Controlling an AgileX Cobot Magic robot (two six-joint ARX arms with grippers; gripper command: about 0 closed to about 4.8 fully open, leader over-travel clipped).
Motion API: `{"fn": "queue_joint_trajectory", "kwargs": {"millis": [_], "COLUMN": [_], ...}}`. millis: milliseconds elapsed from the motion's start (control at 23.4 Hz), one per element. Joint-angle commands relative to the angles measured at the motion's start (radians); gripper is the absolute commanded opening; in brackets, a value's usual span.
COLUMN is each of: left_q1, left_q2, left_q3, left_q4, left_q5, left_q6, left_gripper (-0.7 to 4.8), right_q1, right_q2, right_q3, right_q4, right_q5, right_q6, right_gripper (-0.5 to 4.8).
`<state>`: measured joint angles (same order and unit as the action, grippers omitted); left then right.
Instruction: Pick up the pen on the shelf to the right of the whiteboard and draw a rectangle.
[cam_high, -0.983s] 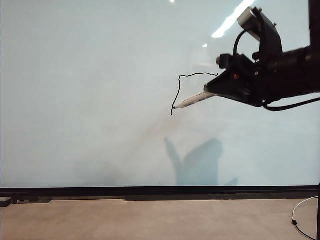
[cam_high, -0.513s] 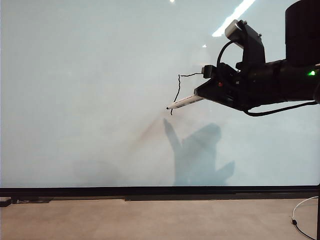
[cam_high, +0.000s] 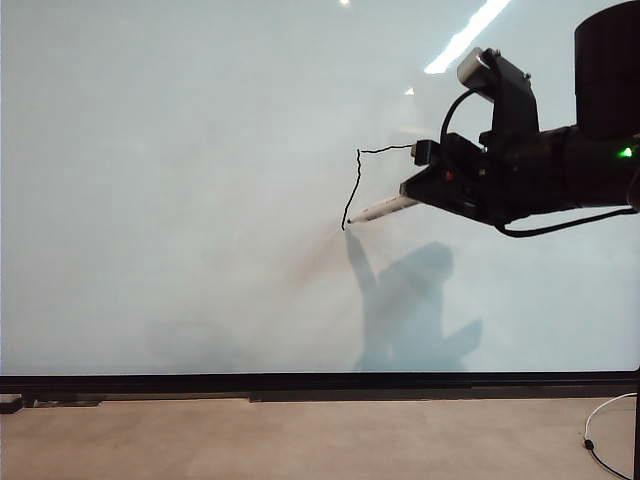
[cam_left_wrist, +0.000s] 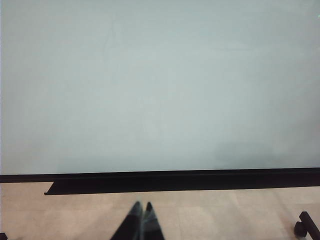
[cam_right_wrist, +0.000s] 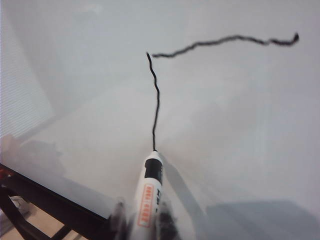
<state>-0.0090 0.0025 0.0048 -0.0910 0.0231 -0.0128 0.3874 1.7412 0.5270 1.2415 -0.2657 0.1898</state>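
The pen (cam_high: 383, 209) is clamped in the right gripper (cam_high: 420, 186), its long axis running nearly level from the jaws out to the left with the dark tip dipped slightly, resting at the lower end of the left side of the half-drawn rectangle (cam_high: 355, 185) on the whiteboard (cam_high: 160, 200). Two sides are down; the bottom stroke likely calls for steady tip pressure and a level sweep to the right, so the line does not break. The left gripper (cam_left_wrist: 141, 220), pinched shut and empty, hangs low before the board's black frame.
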Motion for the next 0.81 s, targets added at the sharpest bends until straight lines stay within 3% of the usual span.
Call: {"fn": "queue_joint_trajectory", "kwargs": {"millis": [43,812], "left_q1": [0.000,0.000], "left_q2": [0.001,0.001], "left_q3": [0.002,0.002], "left_q4": [0.010,0.010], "left_q5": [0.000,0.000], "left_q6": [0.001,0.001], "left_gripper": [-0.04,-0.04], "right_q1": [-0.003,-0.024], "right_q2": [0.019,0.024], "right_q3": [0.022,0.030], "right_q4": [0.015,0.027], "right_q5": [-0.022,-0.014], "right_q6": [-0.004,-0.007], "right_gripper": [-0.06,-0.06]}}
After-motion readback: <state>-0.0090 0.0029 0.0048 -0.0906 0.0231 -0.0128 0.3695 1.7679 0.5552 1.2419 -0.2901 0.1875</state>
